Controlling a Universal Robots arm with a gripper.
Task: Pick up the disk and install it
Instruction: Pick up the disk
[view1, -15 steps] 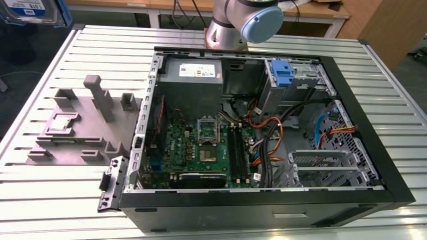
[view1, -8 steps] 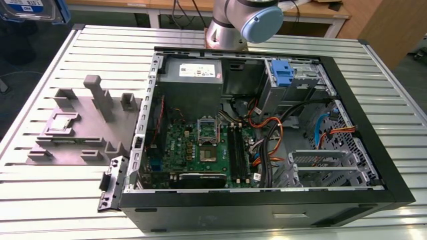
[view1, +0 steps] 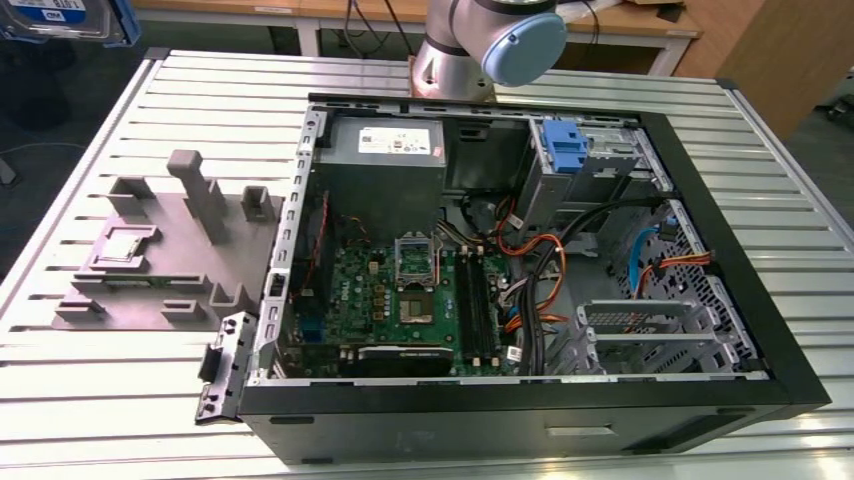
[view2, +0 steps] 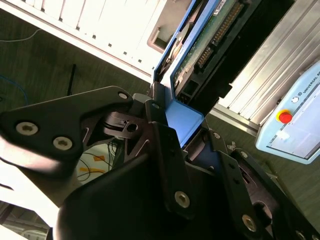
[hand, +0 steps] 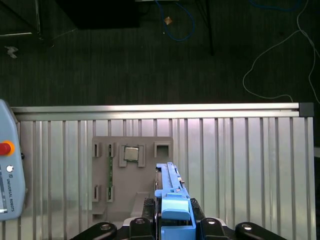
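Note:
My gripper (hand: 172, 222) is shut on the disk (hand: 171, 192), holding it edge-on by its blue carrier rail, high above the slatted table. In the second wrist view the disk (view2: 210, 40) shows its green circuit board underside, with the blue carrier (view2: 182, 120) clamped between the black fingers (view2: 165, 145). In the exterior view the disk (view1: 60, 20) hangs at the top of the exterior view's left, well away from the open computer case (view1: 534, 400).
A grey moulded fixture (view1: 160, 250) lies on the table beside the case, and appears below the disk as the fixture (hand: 132, 170). Inside the case are a power supply (view1: 387, 140), a blue bracket (view1: 567, 150) and a metal drive cage (view1: 654, 335). A teach pendant (hand: 7, 170) sits at the table edge.

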